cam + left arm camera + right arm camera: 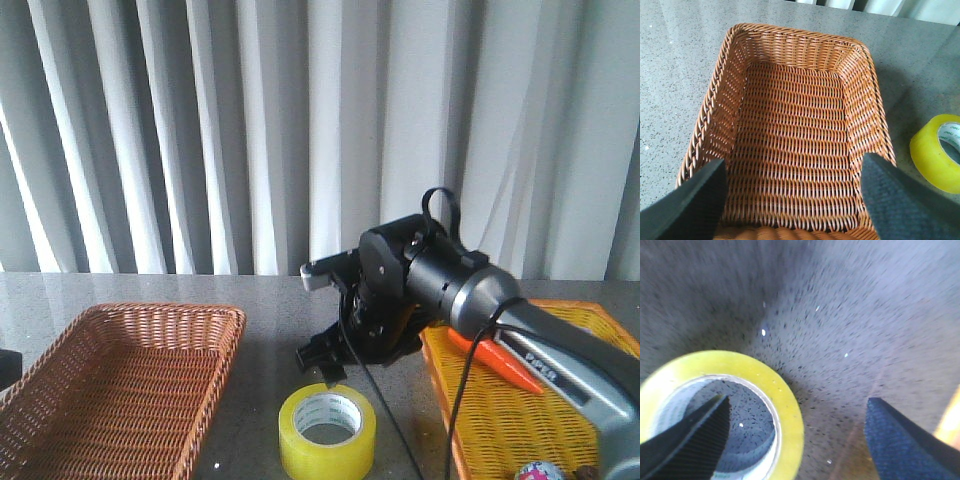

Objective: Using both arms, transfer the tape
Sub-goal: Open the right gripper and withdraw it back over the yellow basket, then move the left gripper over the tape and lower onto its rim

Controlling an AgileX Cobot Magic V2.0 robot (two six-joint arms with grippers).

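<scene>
The tape (327, 430), a wide yellow roll with a white printed core, lies flat on the grey table near the front middle. My right gripper (335, 362) hangs just above and behind it, open. In the right wrist view the right gripper (797, 440) straddles the wall of the tape (785, 405): one finger is over the roll's hole, the other is outside the roll. It does not grip the tape. My left gripper (795, 200) is open and empty above the wicker basket (795, 125). The tape (937, 152) also shows at the edge of the left wrist view.
The brown wicker basket (160, 312) stands at the front left, empty. A yellow-orange plastic basket (500, 420) at the right holds a carrot (495, 362) and a small colourful ball (540, 470). Grey curtains hang behind the table.
</scene>
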